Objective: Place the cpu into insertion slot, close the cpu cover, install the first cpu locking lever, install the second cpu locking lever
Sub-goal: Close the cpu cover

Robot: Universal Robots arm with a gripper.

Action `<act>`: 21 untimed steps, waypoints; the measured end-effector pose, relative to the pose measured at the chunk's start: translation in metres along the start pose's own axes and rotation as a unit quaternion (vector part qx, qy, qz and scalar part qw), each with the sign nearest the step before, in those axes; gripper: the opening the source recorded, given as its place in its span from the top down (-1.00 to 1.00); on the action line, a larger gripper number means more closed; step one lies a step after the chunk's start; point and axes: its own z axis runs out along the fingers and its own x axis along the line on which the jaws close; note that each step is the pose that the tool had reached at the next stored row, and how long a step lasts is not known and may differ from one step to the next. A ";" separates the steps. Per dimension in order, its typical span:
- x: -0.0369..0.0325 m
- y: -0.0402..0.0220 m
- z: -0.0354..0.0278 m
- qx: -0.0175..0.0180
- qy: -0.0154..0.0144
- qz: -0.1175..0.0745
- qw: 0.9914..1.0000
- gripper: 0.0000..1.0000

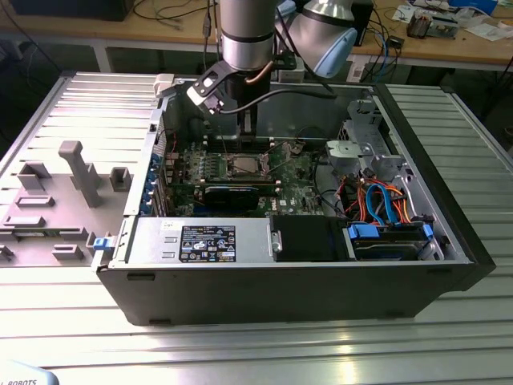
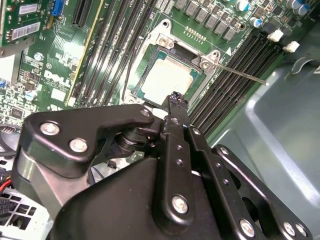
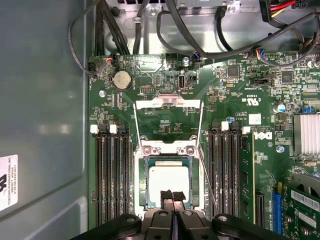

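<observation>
My pincer (image 3: 172,196) is pinched shut, empty. In the exterior view the cpu (image 1: 243,166) lies at its six o'clock, seated inside the insertion slot (image 3: 145,190).

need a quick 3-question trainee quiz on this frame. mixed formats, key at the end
1. True or false: the cpu lies in the insertion slot.
2. The cpu cover is: A) shut down over the cpu; B) swung open, hinged up away from the cpu; C) taken off and lying outside the case.
3. Fill in: the shut tool is nearest to the ___.

Key: 1 true; 2 B; 3 cpu.
</observation>
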 end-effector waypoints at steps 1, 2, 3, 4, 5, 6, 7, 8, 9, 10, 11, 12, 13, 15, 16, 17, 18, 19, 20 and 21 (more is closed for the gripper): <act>0.0000 0.0000 0.0000 0.000 0.000 0.000 1.000 0.79; 0.0000 0.0000 0.0000 0.000 0.000 0.000 1.000 0.79; 0.0000 0.0000 -0.0001 0.000 0.000 0.000 1.000 0.79; 0.0000 0.0000 -0.0001 0.000 0.000 0.000 1.000 0.79; 0.0000 0.0005 -0.0002 0.000 0.000 0.000 1.000 0.79; 0.0000 0.0025 -0.0001 0.002 0.000 0.000 1.000 0.79; 0.0000 0.0036 0.0000 0.004 0.000 0.000 1.000 0.79; 0.0000 0.0041 0.0000 0.004 0.000 0.000 1.000 0.79; 0.0001 0.0053 0.0001 0.006 0.000 0.000 1.000 0.79; 0.0001 0.0065 0.0001 0.008 0.000 0.000 1.000 0.79; 0.0001 0.0080 0.0002 0.010 -0.001 0.000 1.000 0.79; 0.0001 0.0089 0.0002 0.011 -0.001 0.000 1.000 0.79; 0.0000 0.0097 0.0002 0.013 -0.001 0.000 1.000 0.79; 0.0001 0.0100 0.0003 0.013 -0.001 0.001 1.000 0.79; 0.0001 0.0102 0.0003 0.013 -0.001 0.000 1.000 0.79; 0.0004 0.0103 0.0004 0.013 -0.002 0.000 1.000 0.79; 0.0005 0.0104 0.0003 0.013 -0.007 0.000 1.000 0.79; 0.0008 0.0104 0.0003 0.013 -0.018 0.000 1.000 0.79; 0.0009 0.0103 0.0003 0.013 -0.022 0.000 1.000 0.79; 0.0009 0.0103 0.0004 0.013 -0.022 0.000 1.000 0.79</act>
